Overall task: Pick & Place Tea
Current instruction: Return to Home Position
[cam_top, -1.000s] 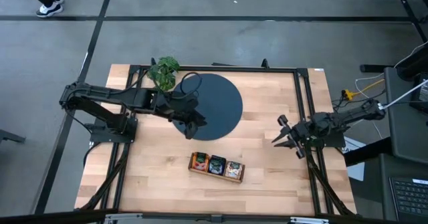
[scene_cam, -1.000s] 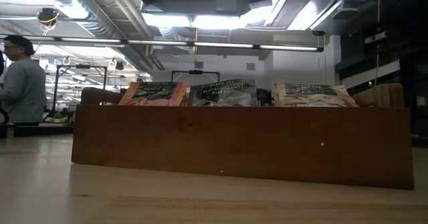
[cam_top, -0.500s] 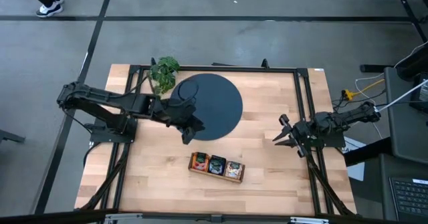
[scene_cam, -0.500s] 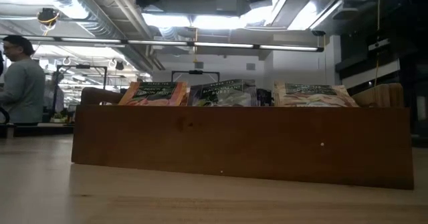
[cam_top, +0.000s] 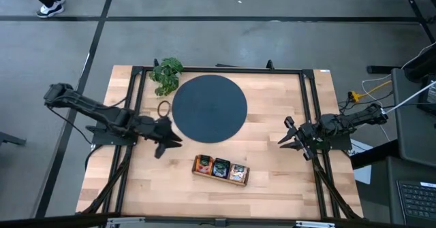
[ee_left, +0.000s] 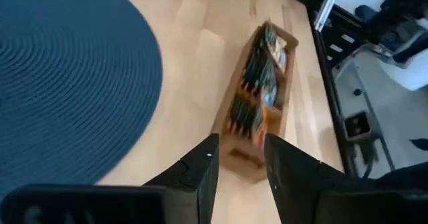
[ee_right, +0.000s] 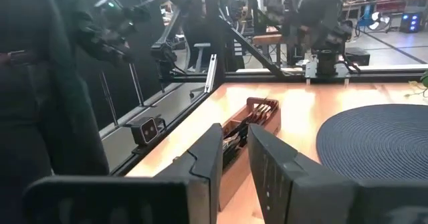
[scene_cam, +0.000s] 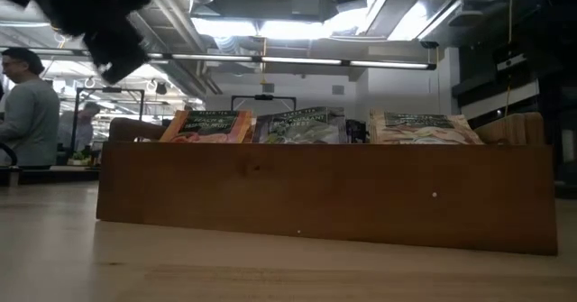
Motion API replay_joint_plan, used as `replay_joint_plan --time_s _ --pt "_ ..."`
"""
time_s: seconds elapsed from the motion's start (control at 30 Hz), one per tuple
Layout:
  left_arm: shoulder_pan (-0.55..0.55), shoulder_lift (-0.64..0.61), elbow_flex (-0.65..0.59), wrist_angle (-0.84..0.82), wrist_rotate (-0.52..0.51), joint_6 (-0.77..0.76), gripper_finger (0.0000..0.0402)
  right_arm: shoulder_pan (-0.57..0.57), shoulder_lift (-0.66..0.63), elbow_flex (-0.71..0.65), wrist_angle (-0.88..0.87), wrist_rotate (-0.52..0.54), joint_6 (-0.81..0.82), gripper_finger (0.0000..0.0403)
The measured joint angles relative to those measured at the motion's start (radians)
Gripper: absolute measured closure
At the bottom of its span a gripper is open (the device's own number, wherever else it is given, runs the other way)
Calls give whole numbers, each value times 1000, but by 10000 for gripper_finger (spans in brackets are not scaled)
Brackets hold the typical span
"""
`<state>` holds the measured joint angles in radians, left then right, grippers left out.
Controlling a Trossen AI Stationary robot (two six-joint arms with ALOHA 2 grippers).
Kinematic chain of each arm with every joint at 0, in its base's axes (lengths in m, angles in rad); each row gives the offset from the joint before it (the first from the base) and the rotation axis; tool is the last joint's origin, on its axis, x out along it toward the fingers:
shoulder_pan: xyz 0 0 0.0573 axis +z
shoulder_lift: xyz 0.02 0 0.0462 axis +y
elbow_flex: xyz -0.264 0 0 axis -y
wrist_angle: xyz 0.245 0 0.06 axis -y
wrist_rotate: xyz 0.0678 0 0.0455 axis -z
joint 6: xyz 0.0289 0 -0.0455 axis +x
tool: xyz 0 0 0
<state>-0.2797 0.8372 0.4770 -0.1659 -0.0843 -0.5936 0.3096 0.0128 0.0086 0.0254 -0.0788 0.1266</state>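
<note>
The left gripper (cam_top: pixel 165 141) had its fingers slightly apart and empty, over the desk (cam_top: pixel 272 180) beside the round mat (cam_top: pixel 209 108). The right gripper (cam_top: pixel 285 135), fingers likewise parted and empty, hung near the desk's right edge. The tea sachets (cam_top: pixel 221 167) stood in the wooden tray (scene_cam: pixel 325 194).

**Both arms: black pretty much all over**

The left arm (cam_top: pixel 95 109) and right arm (cam_top: pixel 337 126) are both dark, near-black, and built from chunky jointed segments. A thin black cable loop (cam_top: pixel 163 109) hangs off the left one near the wrist. Up close, the left gripper (ee_left: pixel 241 174) and right gripper (ee_right: pixel 235 160) have plain black wedge-shaped fingers with flat inner faces.
</note>
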Motion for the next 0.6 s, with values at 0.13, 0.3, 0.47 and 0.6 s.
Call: replay_joint_plan --time_s 0.13,0.3,0.47,0.6 --pt "-18 -172 -190 109 24 32 286 0 0 0 0 0 1 327" --pt "-32 -347 -396 284 100 53 286 0 0 0 0 0 0 327" --pt "-35 -468 -468 351 115 121 286 0 0 0 0 0 0 327" --pt "-35 -551 -469 373 115 232 286 0 0 0 0 0 -1 327"
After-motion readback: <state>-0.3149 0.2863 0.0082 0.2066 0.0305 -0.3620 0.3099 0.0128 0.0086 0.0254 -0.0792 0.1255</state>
